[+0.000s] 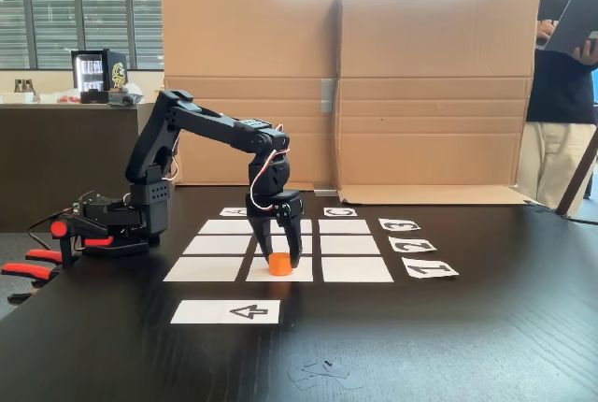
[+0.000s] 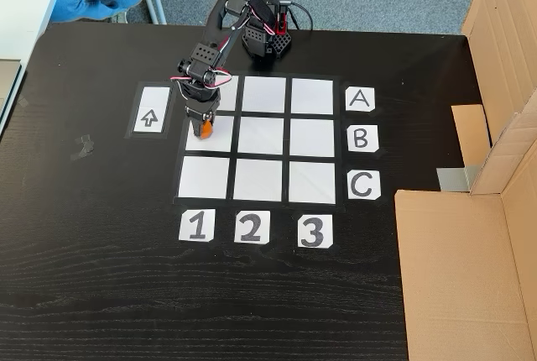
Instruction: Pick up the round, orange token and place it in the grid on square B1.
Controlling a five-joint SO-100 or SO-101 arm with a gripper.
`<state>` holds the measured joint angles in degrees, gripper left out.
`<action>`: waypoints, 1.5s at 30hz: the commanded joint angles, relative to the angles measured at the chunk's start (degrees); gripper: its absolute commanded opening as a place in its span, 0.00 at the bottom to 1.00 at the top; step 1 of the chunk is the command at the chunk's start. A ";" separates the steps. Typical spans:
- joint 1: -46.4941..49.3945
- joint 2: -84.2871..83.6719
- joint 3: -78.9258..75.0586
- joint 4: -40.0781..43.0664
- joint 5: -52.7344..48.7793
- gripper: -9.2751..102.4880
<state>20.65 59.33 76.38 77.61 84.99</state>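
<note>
The token [image 1: 280, 264] sits on square B1 [image 2: 220, 144], the middle cell of the grid's [image 2: 260, 180] row nearest the arrow strip; in the side fixed view it rests on the near middle cell, orange against the white paper. My end effector [image 1: 277, 258] points straight down over it with its two fingers spread on either side of the token, and I cannot tell whether the tips touch it or only flank it. In the top-down fixed view the token [image 2: 204, 132] shows as an orange patch just below my fingers. My arm [image 2: 220, 42] reaches from its base at the far edge of the tabletop [image 2: 101, 277]. The arrow strip [image 1: 226, 311] lies just near of the grid in the side view. Cards A, B, C [image 2: 360, 138] and 1, 2, 3 [image 2: 250, 228] border the grid. A cardboard screen [image 1: 346, 84] stands behind, and a person [image 1: 561, 75] stands at far right.
</note>
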 commanded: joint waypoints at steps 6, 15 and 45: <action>0.53 9.05 7.82 -0.97 -1.32 0.80; 6.50 30.67 27.25 -18.37 -1.41 0.95; 76.03 131.31 92.64 -33.75 4.22 0.08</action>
<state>92.81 185.54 167.17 38.41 89.12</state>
